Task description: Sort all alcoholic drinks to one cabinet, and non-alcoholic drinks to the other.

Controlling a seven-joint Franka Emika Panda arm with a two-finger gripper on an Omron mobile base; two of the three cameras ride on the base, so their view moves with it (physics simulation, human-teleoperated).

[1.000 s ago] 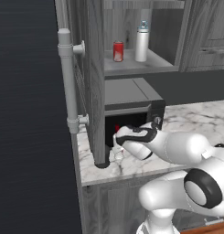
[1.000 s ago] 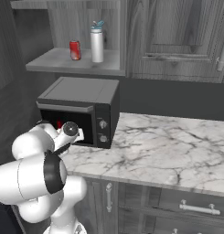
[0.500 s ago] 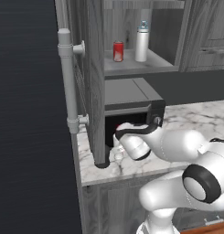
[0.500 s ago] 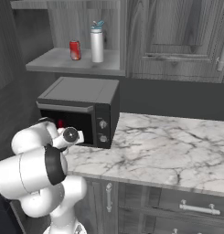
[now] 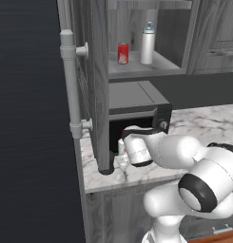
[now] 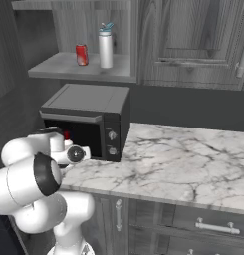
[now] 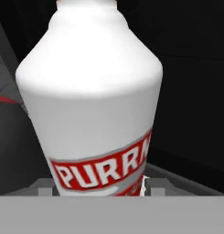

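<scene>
1. Far left in the left base view, a grey cabinet door (image 5: pixel 96 71) hangs open, its long bar handle (image 5: pixel 69 85) upright beside a dark wall.
2. Just right of the door's lower edge, the white bottle (image 7: pixel 93 100) stands upright at the mouth of the microwave (image 6: pixel 88 117); the hand view shows its red label reading "PURR", and the base views show only a sliver of the bottle behind the arm.
3. The gripper (image 5: pixel 123 148) reaches level toward the bottle, which sits between its tips at the bottom of the hand view; whether the fingers press on the bottle cannot be told.
4. The microwave stands on the marble surface (image 6: pixel 183 164), at its left end.
5. On the shelf (image 6: pixel 68 69) above, the red can (image 6: pixel 82 54) stands left of the tall grey bottle (image 6: pixel 105 46) with its blue cap, the two close together but apart.
</scene>
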